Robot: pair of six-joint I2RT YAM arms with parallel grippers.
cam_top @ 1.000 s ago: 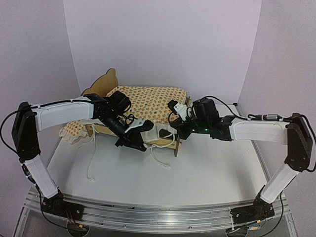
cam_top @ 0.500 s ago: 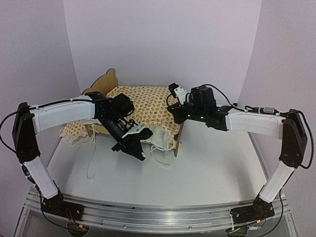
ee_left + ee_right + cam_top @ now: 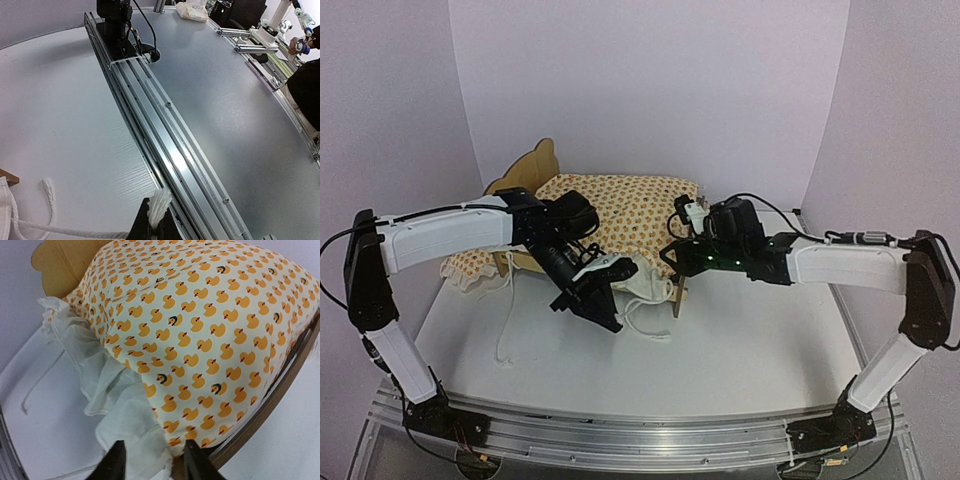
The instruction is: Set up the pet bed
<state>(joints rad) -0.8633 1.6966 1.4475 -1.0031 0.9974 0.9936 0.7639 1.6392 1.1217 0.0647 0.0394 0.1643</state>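
Observation:
The pet bed's scalloped plywood headboard (image 3: 534,166) stands at the back left and its low footboard (image 3: 678,290) is at the right end; the rail (image 3: 265,410) shows in the right wrist view. A duck-print cushion (image 3: 625,205) (image 3: 200,315) lies bunched over the frame, its white underside (image 3: 120,410) hanging off. My left gripper (image 3: 608,318) (image 3: 156,227) is shut on the frayed end of a white tie cord (image 3: 160,205), held in front of the bed. My right gripper (image 3: 672,258) (image 3: 155,465) stands open at the cushion's front corner, by the footboard.
The cushion's ruffled edge hangs over the left side of the bed, under my left arm. Loose white tie cords (image 3: 505,320) trail over the table (image 3: 740,350) in front. The metal base rail (image 3: 165,145) runs along the near edge.
My right gripper has opened and come down from above the cushion to the footboard corner. My left gripper has shifted slightly right and forward with the cord.

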